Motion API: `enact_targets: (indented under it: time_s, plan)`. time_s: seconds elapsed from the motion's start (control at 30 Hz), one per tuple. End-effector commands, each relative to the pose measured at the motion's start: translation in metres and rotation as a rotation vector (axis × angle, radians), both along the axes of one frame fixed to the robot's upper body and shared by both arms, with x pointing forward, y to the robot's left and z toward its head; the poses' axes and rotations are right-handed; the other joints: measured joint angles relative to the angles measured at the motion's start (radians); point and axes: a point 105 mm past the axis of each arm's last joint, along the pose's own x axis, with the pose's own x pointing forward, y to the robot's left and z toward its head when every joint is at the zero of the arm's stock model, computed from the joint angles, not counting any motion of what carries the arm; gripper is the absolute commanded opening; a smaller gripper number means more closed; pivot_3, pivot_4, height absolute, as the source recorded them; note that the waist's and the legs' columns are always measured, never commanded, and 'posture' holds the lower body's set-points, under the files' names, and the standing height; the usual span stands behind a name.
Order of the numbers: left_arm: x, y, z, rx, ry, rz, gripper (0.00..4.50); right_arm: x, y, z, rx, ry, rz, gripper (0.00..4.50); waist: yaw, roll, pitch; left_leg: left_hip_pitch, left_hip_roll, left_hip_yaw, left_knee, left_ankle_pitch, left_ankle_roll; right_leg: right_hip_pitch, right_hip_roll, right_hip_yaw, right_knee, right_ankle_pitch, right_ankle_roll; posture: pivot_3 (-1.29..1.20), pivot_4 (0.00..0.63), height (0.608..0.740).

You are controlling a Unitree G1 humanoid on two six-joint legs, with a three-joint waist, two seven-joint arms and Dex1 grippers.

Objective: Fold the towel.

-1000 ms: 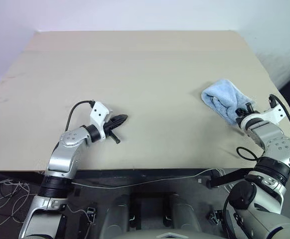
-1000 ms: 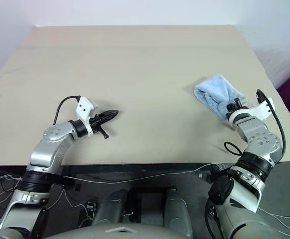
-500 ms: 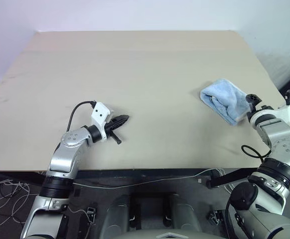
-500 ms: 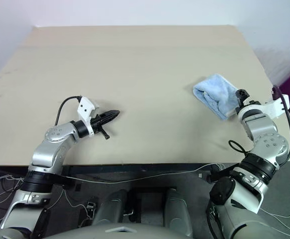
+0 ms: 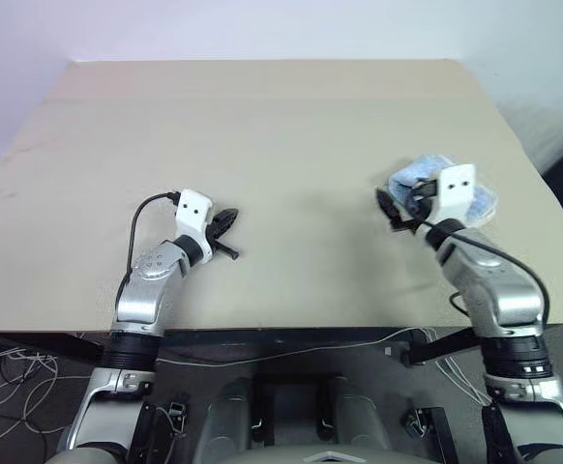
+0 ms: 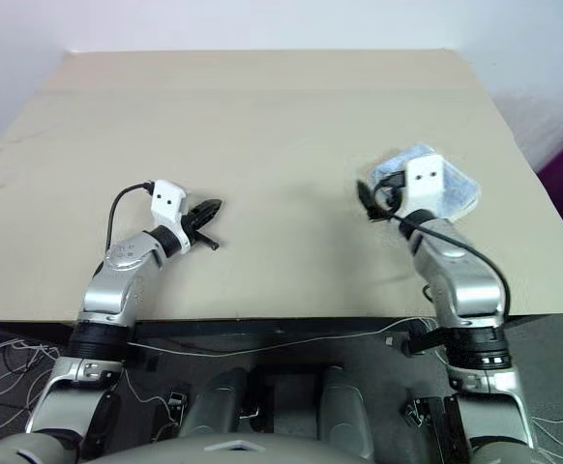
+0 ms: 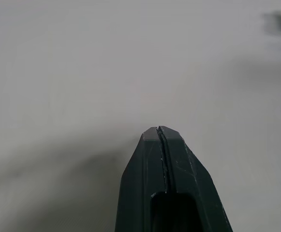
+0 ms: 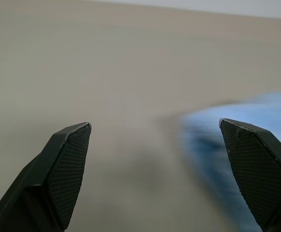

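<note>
Left eye view: the towel (image 5: 475, 196) lies bunched and already doubled over near the right edge of the worktop (image 5: 281, 126), about midway along that edge, partly hidden behind the right wrist's white camera block. The right gripper (image 5: 390, 210) hangs just beside the towel on its inner side, jaws spread, nothing between them. The left gripper (image 5: 225, 221) sits well apart, toward the near left part of the worktop, jaws pressed together, empty.

Right eye view: same layout. Towel (image 6: 453, 189) close to the right edge, right gripper (image 6: 368, 198) at its inner side and clear of the cloth, left gripper (image 6: 207, 210) low over bare worktop far from it.

Left wrist view: the two fingers meet in a tight seam, nothing pinched; plain worktop ahead, a blurred dark patch at the far corner of the picture, cannot tell what.

Right wrist view: fingertips (image 8: 68, 159) stand wide apart; the towel (image 8: 227, 145) is a blue blur ahead toward one side, not between them.

Judgement: the fold looks done or nearly so; the step in hand reads as the right arm free of the cloth, either finishing or lining up for one more tuck. Can't tell if the edges line up. If another fold is wanted, the next move calls for bringing the spread jaws over a loose edge of the towel, pinching only the top layer, and carrying it across without dragging the whole bundle toward the edge.
</note>
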Motion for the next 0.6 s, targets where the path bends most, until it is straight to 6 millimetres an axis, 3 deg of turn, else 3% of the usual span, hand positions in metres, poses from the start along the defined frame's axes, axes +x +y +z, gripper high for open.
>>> enact_targets:
  time_s: [0.03,0.37,0.6]
  plan:
    - [-0.002,0.005,0.014,-0.027,-0.044,0.017,0.0,-0.006,0.025,0.006,-0.043,-0.065,0.124,4.46,0.001,0.0,0.0,0.0,0.0,0.0,0.0,0.0,0.0,0.0,0.0,0.0,0.0,0.0,0.0,0.0,0.15,0.74]
    - [-0.004,0.043,0.014,-0.008,-0.038,0.141,0.0,0.003,0.057,-0.002,-0.098,-0.1,0.202,4.46,-0.001,0.0,0.0,0.0,0.0,0.0,0.0,0.0,-0.001,0.0,0.0,0.0,0.001,0.0,0.0,0.0,0.15,0.74]
    - [-0.01,0.042,0.012,-0.005,-0.032,0.156,0.0,0.003,0.072,-0.008,-0.092,-0.094,0.245,4.46,0.0,0.0,0.0,0.0,0.0,-0.001,0.0,0.001,-0.001,0.0,0.0,0.0,0.001,0.0,0.0,0.0,0.15,0.74]
